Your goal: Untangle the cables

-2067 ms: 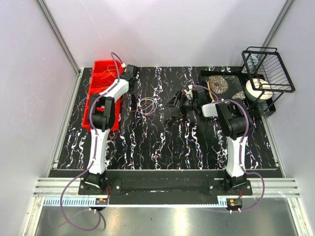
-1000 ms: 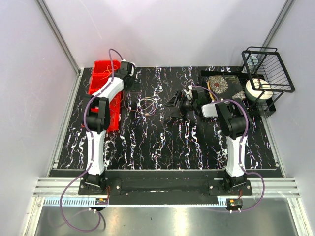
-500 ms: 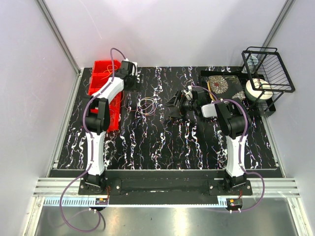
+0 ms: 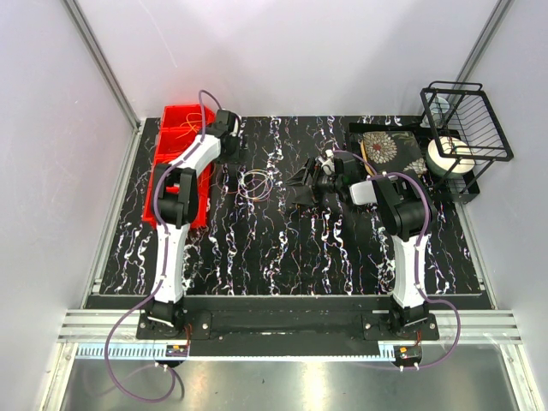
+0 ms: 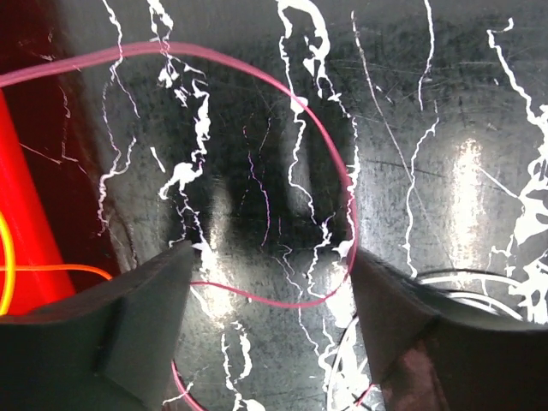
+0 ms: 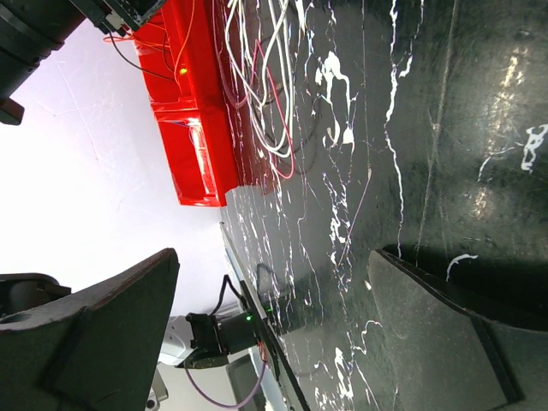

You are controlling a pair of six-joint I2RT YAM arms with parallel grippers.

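The cables (image 4: 254, 182) lie as a small tangle of thin loops on the black marbled table (image 4: 282, 248), between the two arms. My left gripper (image 4: 231, 144) hangs low by the far right corner of the red bin (image 4: 159, 175), left of the tangle. In the left wrist view this gripper (image 5: 274, 257) is open, and a pink wire loop (image 5: 282, 305) lies on the table across the gap between its fingertips. White loops (image 5: 467, 278) show at the lower right. My right gripper (image 4: 301, 184) stands wide open and empty (image 6: 274, 257) just right of the cables (image 6: 267, 81).
The red bin (image 5: 26, 214) holds orange and yellow wire (image 5: 51, 267). At the back right stand a black wire rack (image 4: 467, 111), a white roll (image 4: 449, 157) and a flowered mat (image 4: 385, 147). Grey walls close in both sides.
My left gripper has shifted a little to the right, from the bin's far end toward the table. The right arm and the tangle have stayed put.
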